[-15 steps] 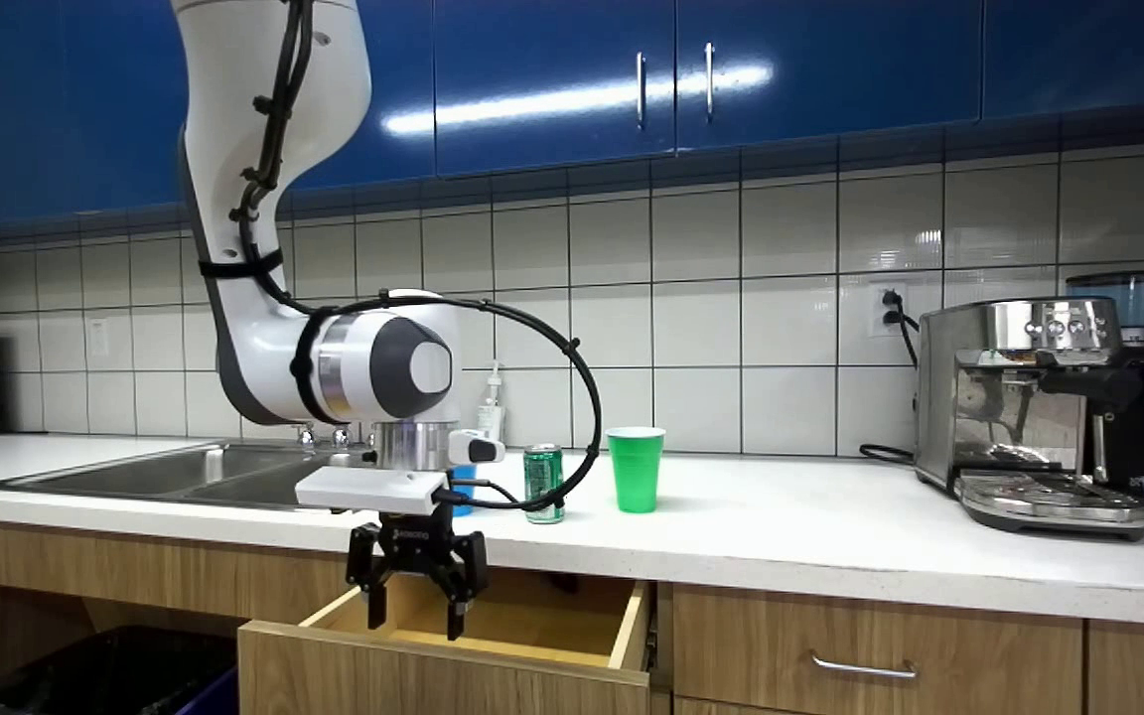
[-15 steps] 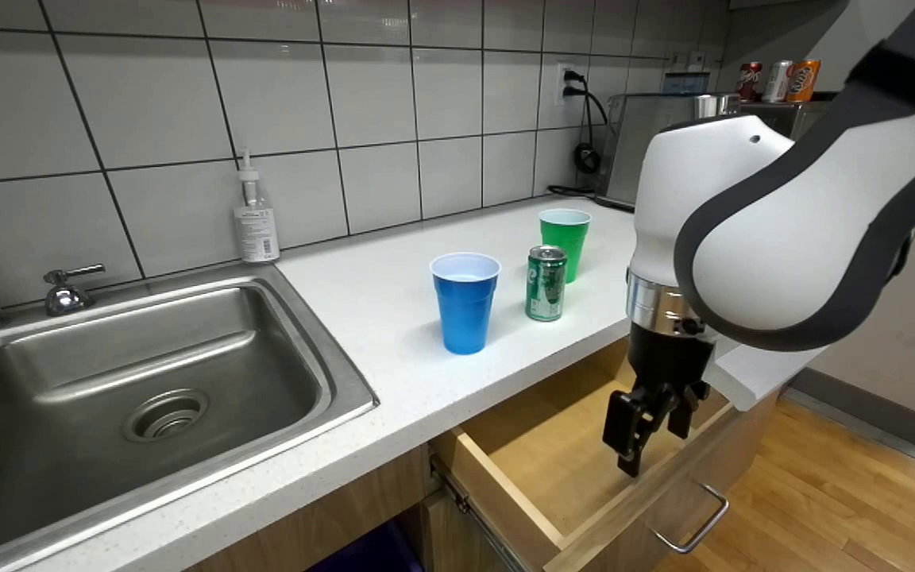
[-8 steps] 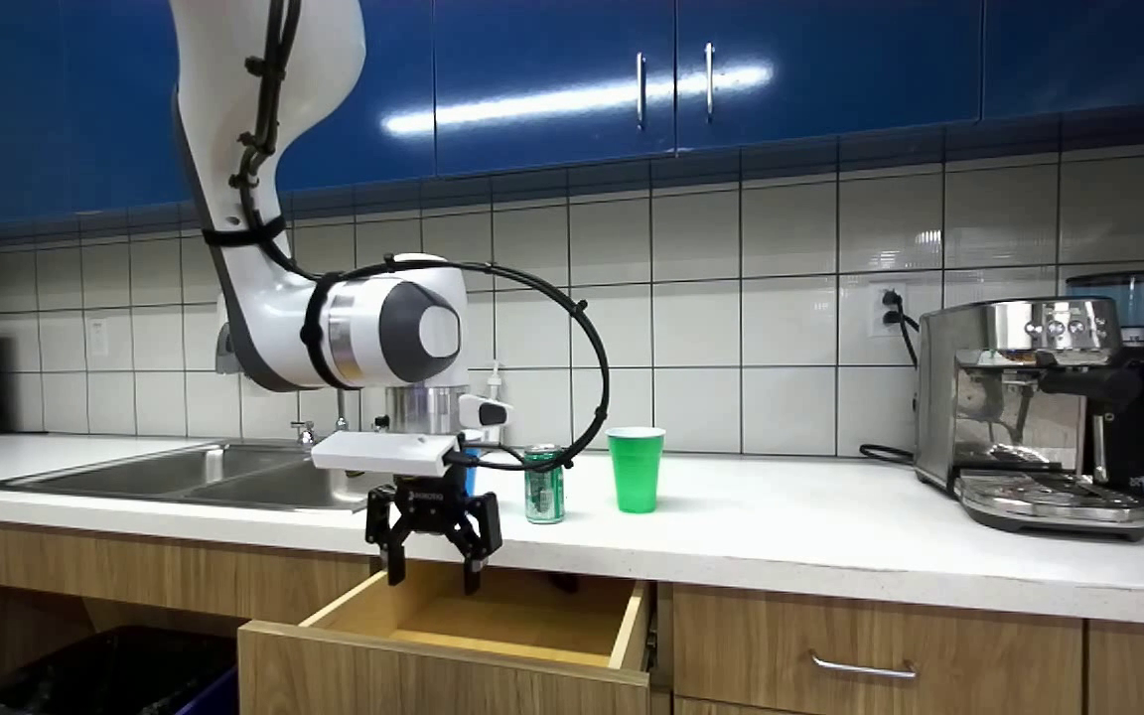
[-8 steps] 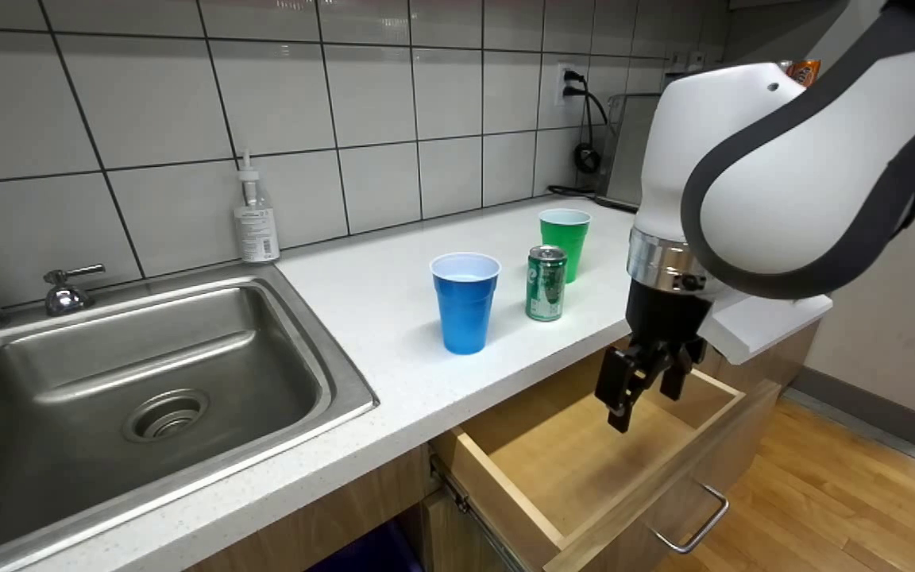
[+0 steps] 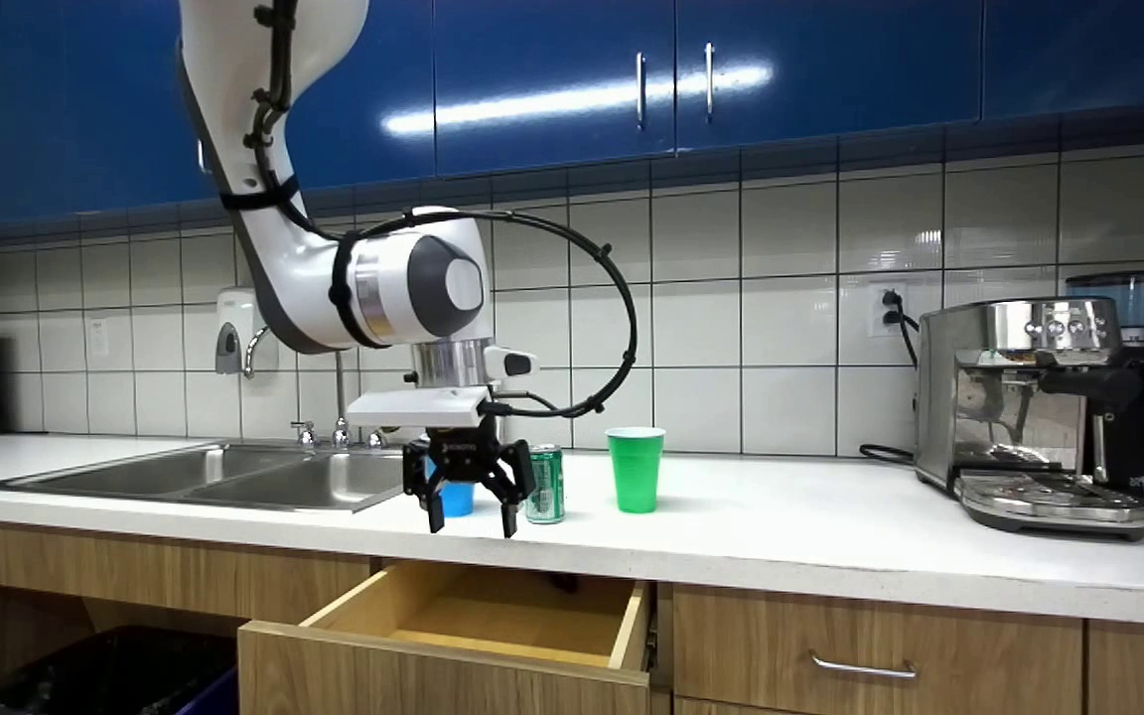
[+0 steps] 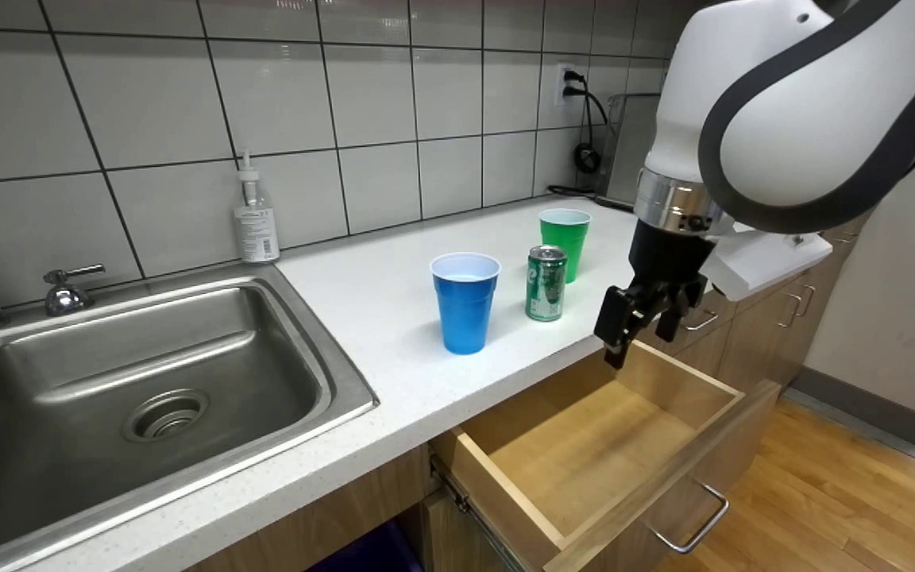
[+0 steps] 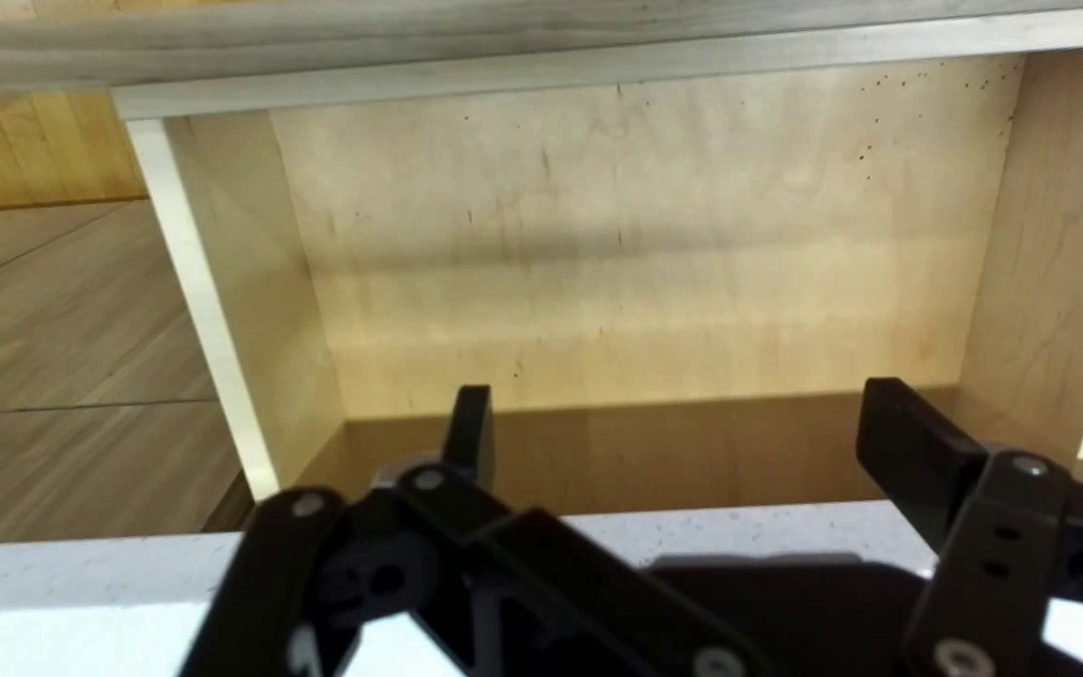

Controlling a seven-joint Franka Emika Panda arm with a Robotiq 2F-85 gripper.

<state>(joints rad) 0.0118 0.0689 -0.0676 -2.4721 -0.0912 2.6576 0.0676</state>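
Note:
My black gripper is open and empty above the open drawer. It shows in both exterior views (image 5: 473,524) (image 6: 640,347) and in the wrist view (image 7: 678,404). The light wooden drawer (image 5: 512,636) is pulled out below the counter; its inside (image 7: 645,235) looks bare in the wrist view. A blue cup (image 6: 465,306) stands upright on the counter, partly hidden behind the gripper in an exterior view (image 5: 458,501). A green can (image 6: 546,290) stands beside it, nearer a green cup (image 5: 637,472). The gripper touches none of them.
A metal sink (image 6: 187,349) is set into the white counter (image 6: 394,318). A clear pump bottle (image 6: 257,230) stands by the tiled wall. A coffee machine (image 5: 1029,397) stands farther along the counter. A lined bin (image 5: 115,665) sits below the sink. Blue cabinets (image 5: 552,89) hang above.
The gripper has risen out of the drawer to about counter height, moving toward the counter and the cups. It stays open. The drawer, cups and can have not moved.

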